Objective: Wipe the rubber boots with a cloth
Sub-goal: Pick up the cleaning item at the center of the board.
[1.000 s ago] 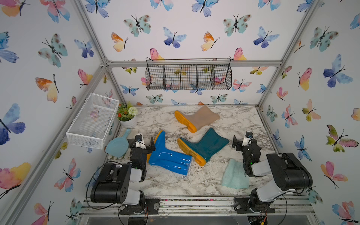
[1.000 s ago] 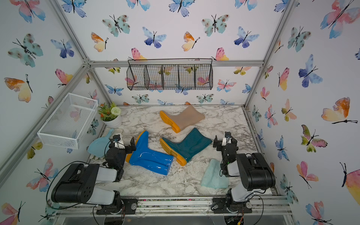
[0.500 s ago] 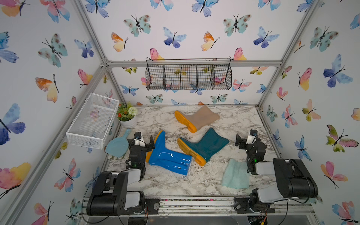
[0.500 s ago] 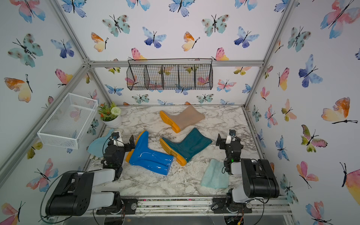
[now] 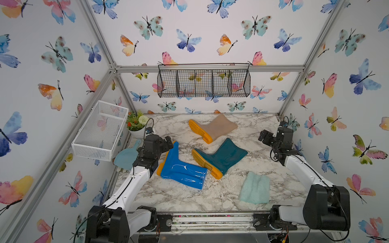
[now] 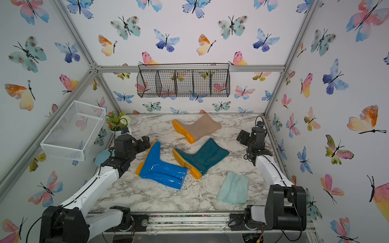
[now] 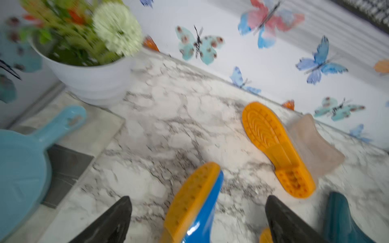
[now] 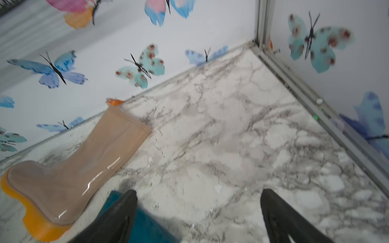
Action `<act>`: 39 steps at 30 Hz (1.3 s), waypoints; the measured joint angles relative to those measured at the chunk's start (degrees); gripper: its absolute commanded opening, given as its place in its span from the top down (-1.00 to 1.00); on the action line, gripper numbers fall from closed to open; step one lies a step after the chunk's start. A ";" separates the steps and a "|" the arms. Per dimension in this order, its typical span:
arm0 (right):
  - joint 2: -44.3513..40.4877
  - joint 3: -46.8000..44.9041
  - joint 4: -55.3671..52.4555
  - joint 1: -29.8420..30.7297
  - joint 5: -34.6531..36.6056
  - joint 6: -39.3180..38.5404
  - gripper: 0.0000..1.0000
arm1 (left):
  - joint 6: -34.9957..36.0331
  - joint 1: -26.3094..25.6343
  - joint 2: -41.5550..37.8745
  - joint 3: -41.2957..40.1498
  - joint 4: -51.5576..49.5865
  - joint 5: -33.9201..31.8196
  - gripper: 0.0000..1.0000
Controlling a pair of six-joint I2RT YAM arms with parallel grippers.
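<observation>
The cloth [image 5: 254, 188] is lying flat near the front of the marble table [image 5: 168, 199], on my right side, touching no boot. The blue boot [image 5: 181, 170] and teal boot [image 5: 221, 157] are lying on their sides mid-table, just beside each other. The beige boot [image 5: 214, 127] is lying behind them. My left claw [image 7: 199, 199] is hovering spread wide at the blue boot's toe end, pinching nothing. My right claw [image 8: 199, 192] is hanging spread and empty near the right wall.
</observation>
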 measured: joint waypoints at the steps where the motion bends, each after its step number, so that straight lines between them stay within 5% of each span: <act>1: -0.85 0.00 -3.96 0.00 -0.31 1.22 -0.88 | -0.87 -2.27 -0.17 -0.02 -1.36 0.74 -0.97; 9: -11.45 -0.81 -32.44 2.64 -1.84 10.40 -0.97 | -13.35 -15.67 2.93 -2.12 -2.08 9.66 -0.98; 14: -15.23 -3.52 -41.66 11.58 -2.29 15.43 -0.98 | -19.58 -21.57 9.18 0.00 -0.07 13.35 -0.87; 22: -14.53 -11.26 -44.54 19.37 -6.64 21.46 -0.97 | -25.38 -26.45 22.43 5.27 4.33 18.05 -0.73; 29: -2.58 -11.98 -38.84 22.12 -10.99 20.87 -0.98 | -22.71 -26.21 29.42 15.34 -4.33 16.39 -0.61; 31: 0.87 -10.80 -38.53 22.95 -10.69 20.31 -0.60 | -21.68 -25.86 30.12 17.03 -5.53 16.09 -0.53; 36: 3.48 -9.64 -41.44 23.37 -7.39 18.71 0.87 | -16.57 -24.83 32.13 21.59 -9.35 15.17 -0.22; 39: -0.96 -10.05 -39.28 23.98 -7.78 18.36 0.95 | -12.24 -24.28 33.83 24.85 -11.13 15.13 -0.06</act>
